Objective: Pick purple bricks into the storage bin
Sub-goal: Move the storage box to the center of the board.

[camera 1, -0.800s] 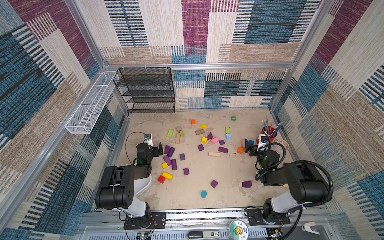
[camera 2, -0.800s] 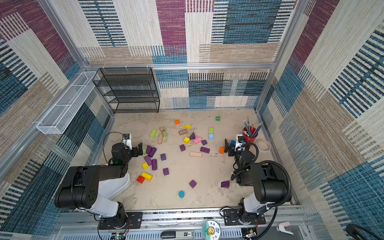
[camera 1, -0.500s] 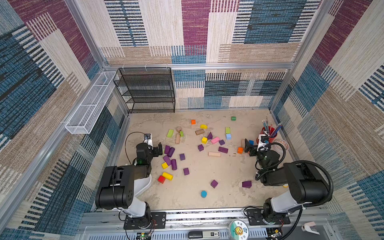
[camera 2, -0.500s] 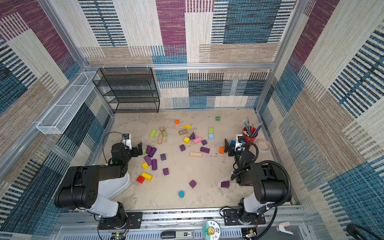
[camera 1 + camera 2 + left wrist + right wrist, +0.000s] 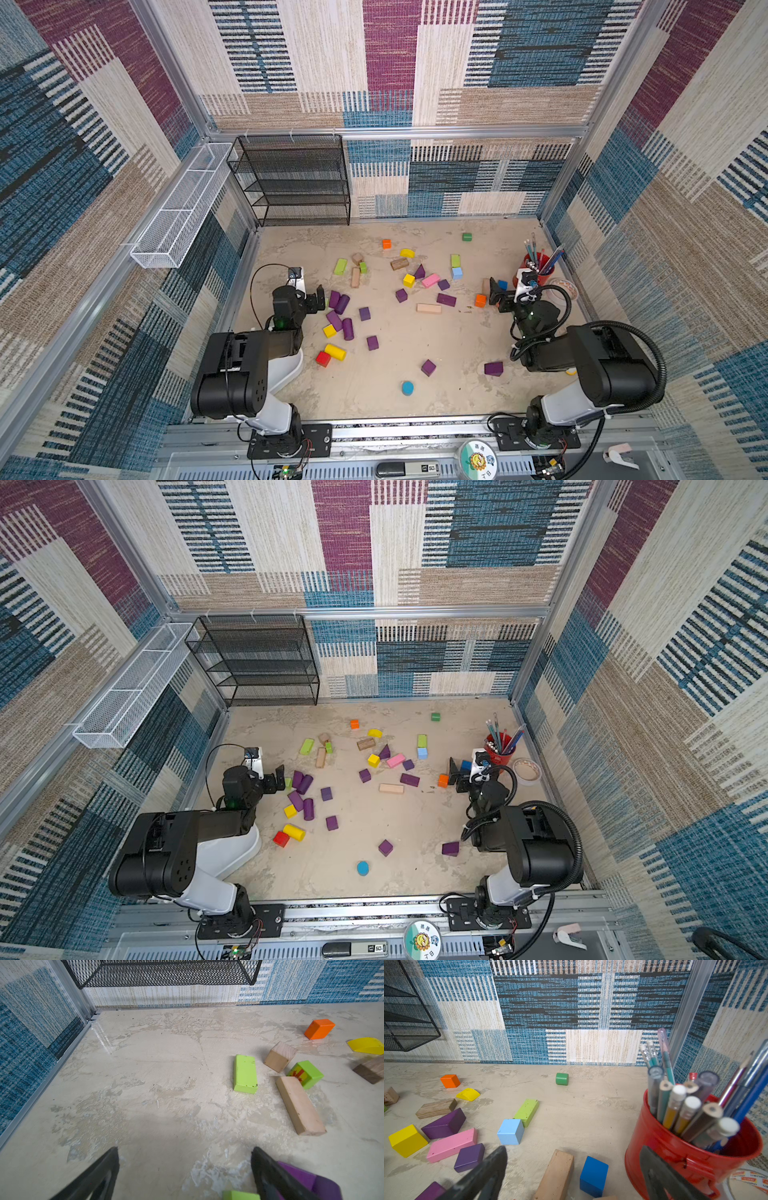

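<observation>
Several dark purple bricks (image 5: pixel 364 313) lie scattered over the beige floor in both top views, with a cluster (image 5: pixel 304 808) beside my left arm. My left gripper (image 5: pixel 309 293) hangs low and open over bare floor. One purple brick (image 5: pixel 311 1180) sits just outside one of its fingers (image 5: pixel 268 1174). My right gripper (image 5: pixel 573 1151) is open too, with a blue cube (image 5: pixel 593 1176) and a tan bar (image 5: pixel 556 1174) lying between its jaws, not held. The white storage bin (image 5: pixel 291 368) shows only a rounded corner under my left arm.
A red pen cup (image 5: pixel 685 1159) stands right beside a right finger, with a tape roll (image 5: pixel 563 291) to its right. A black mesh rack (image 5: pixel 295 183) fills the back left corner. A white wire basket (image 5: pixel 183 208) hangs on the left wall. Blocks of other colours are mixed among the purple ones.
</observation>
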Action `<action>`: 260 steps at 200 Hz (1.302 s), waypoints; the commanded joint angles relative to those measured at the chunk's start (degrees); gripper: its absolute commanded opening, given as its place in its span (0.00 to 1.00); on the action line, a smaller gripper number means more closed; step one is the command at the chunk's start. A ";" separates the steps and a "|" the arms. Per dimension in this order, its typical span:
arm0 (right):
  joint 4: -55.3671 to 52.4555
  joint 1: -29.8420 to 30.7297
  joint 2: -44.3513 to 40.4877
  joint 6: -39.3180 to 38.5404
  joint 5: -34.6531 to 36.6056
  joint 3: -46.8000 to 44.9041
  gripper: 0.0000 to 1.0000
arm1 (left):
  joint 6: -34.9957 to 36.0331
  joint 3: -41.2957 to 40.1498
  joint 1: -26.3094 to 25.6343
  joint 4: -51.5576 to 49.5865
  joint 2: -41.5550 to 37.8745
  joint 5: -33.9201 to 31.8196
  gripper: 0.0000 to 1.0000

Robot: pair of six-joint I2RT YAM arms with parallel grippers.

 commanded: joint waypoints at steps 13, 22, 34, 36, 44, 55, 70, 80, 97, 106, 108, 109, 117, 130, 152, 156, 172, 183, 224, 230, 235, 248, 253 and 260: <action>0.64 -0.02 -0.09 0.24 -0.51 0.27 0.99 | -0.60 0.19 -0.04 0.72 0.00 0.67 0.99; 0.57 -0.03 -0.05 0.26 -0.64 0.33 0.99 | -0.60 0.27 0.02 0.62 0.10 0.66 0.99; 0.56 -0.02 -0.01 0.24 -0.60 0.32 0.99 | -0.60 0.30 0.01 0.53 0.08 0.65 0.99; 0.56 -0.02 0.00 0.24 -0.64 0.35 0.99 | -0.60 0.28 -0.05 0.53 0.06 0.67 0.99; 0.58 -0.07 0.05 0.24 -0.63 0.36 1.00 | -0.60 0.35 0.06 0.45 0.11 0.66 0.99; 0.49 -0.03 0.04 0.24 -0.59 0.36 0.99 | -0.66 0.54 0.04 0.27 0.28 0.74 0.99; 0.31 -0.09 0.09 0.33 -0.59 0.58 0.99 | -0.67 0.46 -0.01 0.27 0.16 0.74 0.99; 0.22 -0.02 0.08 0.33 -0.49 0.63 0.99 | -0.60 0.46 -0.03 0.27 0.15 0.75 0.99; 0.30 -0.02 0.09 0.25 -0.50 0.56 0.99 | -0.60 0.38 -0.15 0.35 0.06 0.57 0.99; 0.31 -0.02 0.07 0.24 -0.49 0.54 0.99 | -0.42 0.45 -0.33 0.27 0.09 0.24 1.00; 0.35 -0.02 0.11 0.24 -0.50 0.54 0.99 | -0.42 0.45 -0.33 0.27 0.10 0.24 0.99; 0.33 -0.02 0.08 0.24 -0.50 0.54 0.99 | -0.42 0.45 -0.33 0.27 0.15 0.23 0.99; 0.35 -0.04 0.06 0.36 0.11 0.54 0.99 | -0.42 0.43 -0.46 0.27 0.04 0.14 1.00; 0.54 -0.03 0.05 0.42 0.34 0.38 1.00 | -0.33 0.45 -0.51 0.19 0.09 0.06 0.99; 0.83 -0.04 -0.09 0.42 0.33 0.15 0.99 | -0.33 0.44 -0.53 0.18 0.04 0.04 0.99; 0.95 -0.02 -0.10 0.42 0.35 0.12 0.99 | -0.33 0.46 -0.56 0.10 0.06 0.00 0.99; 1.09 0.06 -0.16 0.50 0.83 0.01 0.99 | -0.24 0.37 -0.61 0.18 0.00 -0.21 0.99; 1.09 0.07 -0.16 0.51 0.82 0.01 1.00 | -0.24 0.39 -0.61 0.27 0.10 -0.23 0.99; 3.46 0.32 -0.29 1.74 4.32 -1.42 0.99 | -0.16 0.10 -0.85 0.62 -0.07 -0.58 0.99; 3.35 0.26 -0.35 1.74 4.36 -1.31 0.99 | -0.21 0.10 -0.86 0.53 -0.11 -0.58 0.99; 3.46 0.30 -0.31 1.74 4.38 -1.38 0.99 | -0.16 0.12 -0.86 0.53 -0.08 -0.65 0.99; 3.63 0.31 -0.38 1.72 4.46 -1.50 0.99 | -0.16 -0.04 -1.02 0.68 -0.16 -0.88 0.99; 3.72 0.28 -0.41 1.67 4.55 -1.56 0.99 | -0.03 -0.18 -1.16 0.96 -0.27 -1.19 0.99; 4.09 0.35 -0.46 1.74 4.72 -1.73 0.99 | 0.38 -0.56 -1.72 1.43 -0.38 -2.00 0.99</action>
